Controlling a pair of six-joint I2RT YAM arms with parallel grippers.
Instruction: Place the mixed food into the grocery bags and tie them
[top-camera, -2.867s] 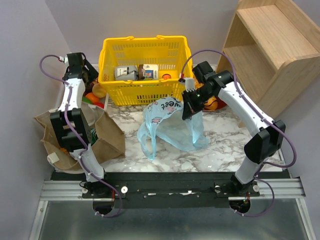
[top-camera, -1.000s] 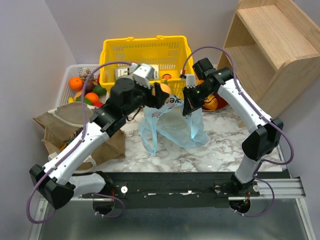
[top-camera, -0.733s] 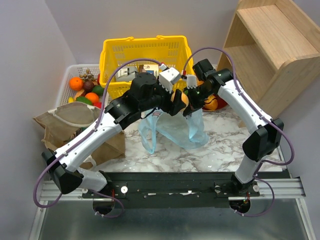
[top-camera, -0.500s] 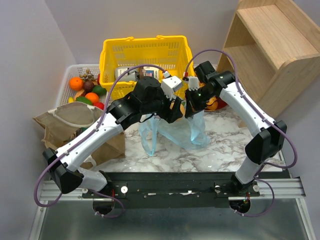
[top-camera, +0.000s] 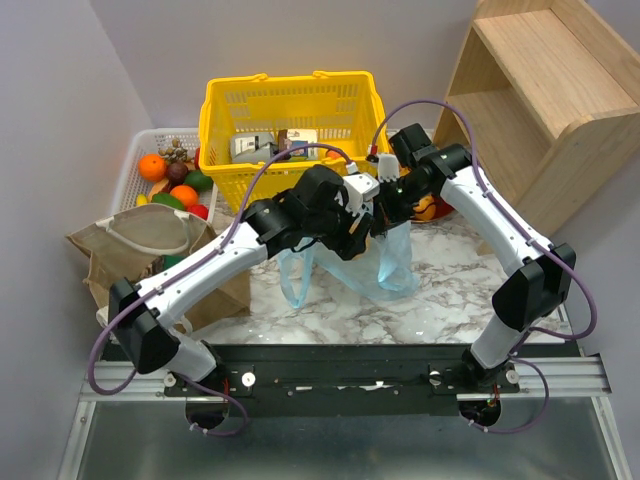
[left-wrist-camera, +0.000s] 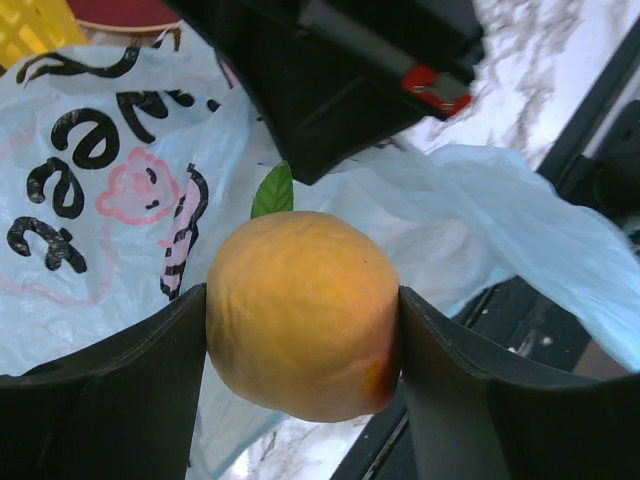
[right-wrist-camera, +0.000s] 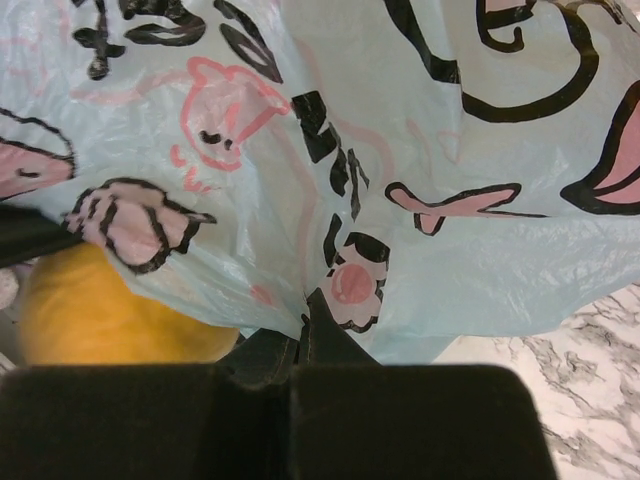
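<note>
Left gripper (left-wrist-camera: 300, 320) is opening about the girth of the orange (left-wrist-camera: 300, 290), judged firm, while the flimsy bag (right-wrist-camera: 420, 200) is pinched by the right gripper (right-wrist-camera: 303, 345).

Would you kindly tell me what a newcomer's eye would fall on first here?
The yellow-orange fruit in the opening left tool stands out, at the scene's centre right by the light-blue cartoon bag. The right tool pinches that bag's plastic beside it. Behind them sits the bright yellow basket.
</note>
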